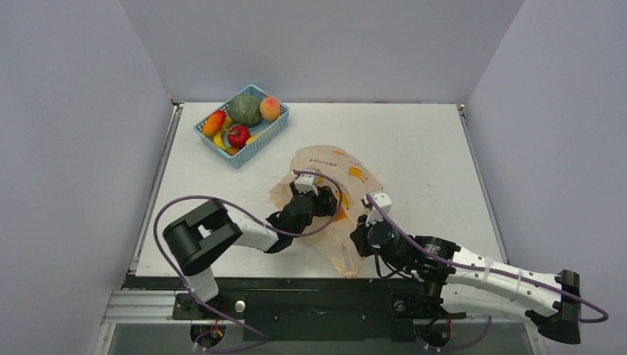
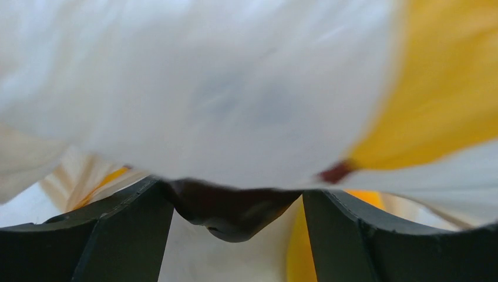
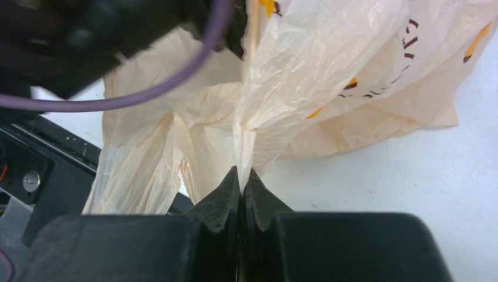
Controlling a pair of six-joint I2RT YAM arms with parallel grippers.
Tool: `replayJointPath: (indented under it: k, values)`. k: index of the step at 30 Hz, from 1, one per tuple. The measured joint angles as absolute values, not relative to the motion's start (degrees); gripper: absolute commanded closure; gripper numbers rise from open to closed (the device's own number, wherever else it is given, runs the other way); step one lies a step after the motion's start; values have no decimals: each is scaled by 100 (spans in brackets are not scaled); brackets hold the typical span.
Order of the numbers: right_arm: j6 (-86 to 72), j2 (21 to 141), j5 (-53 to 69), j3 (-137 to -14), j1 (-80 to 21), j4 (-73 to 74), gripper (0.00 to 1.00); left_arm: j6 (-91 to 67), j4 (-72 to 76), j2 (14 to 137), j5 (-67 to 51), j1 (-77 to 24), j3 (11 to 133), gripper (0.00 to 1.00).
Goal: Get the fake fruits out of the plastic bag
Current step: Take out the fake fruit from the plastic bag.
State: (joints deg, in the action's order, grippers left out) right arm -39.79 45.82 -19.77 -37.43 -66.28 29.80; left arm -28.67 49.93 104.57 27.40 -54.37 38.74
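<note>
The pale-orange plastic bag printed with bananas lies crumpled mid-table. My left gripper reaches into its mouth. In the left wrist view its fingers stand apart with a dark maroon fake fruit spanning the gap and touching both, bag film draped over it. My right gripper is at the bag's near edge; in the right wrist view it is shut on a fold of the bag. Other fake fruits in the bag are hidden.
A blue mesh basket at the back left holds a big green ball, a peach-coloured fruit, a red apple and a banana. The table's front edge lies just below the bag.
</note>
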Motion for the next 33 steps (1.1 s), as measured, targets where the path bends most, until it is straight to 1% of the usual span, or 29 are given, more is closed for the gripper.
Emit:
replayJointPath:
  k: [2, 7, 11, 17, 21, 24, 26, 29, 33]
  values:
    - [-3990, 4571, -2016, -3638, -6628, 2952, 100, -2849, 4836, 9942, 2596, -5437, 3699, 65]
    - [-3990, 4552, -2108, -3520, -6604, 2915, 100, -2891, 4132, 8691, 2174, -5437, 3315, 68]
    - [-3966, 4554, -2265, -3524, -6593, 2880, 100, -3004, 3203, 7944, 1590, -5415, 3218, 68]
    - [-3802, 4805, -2574, -3850, -6475, 2886, 100, -3522, 1909, 6681, 274, -5389, 2836, 68]
    - [-3623, 5190, -2720, -4228, -6263, 2847, 100, -3966, 1177, 5533, -454, -5384, 2418, 67]
    - [-3505, 5426, -2738, -4298, -6060, 2818, 100, -4209, 593, 4619, -744, -5365, 2379, 67]
    - [-3463, 5557, -2707, -4298, -5946, 2821, 100, -4294, 150, 4003, -851, -5336, 2495, 66]
    - [-3420, 5625, -2648, -4285, -5846, 2801, 100, -4254, -600, 3487, -910, -5269, 3002, 66]
    - [-3411, 5610, -2578, -4198, -5815, 2720, 100, -3848, -1695, 3479, -714, -5111, 4261, 70]
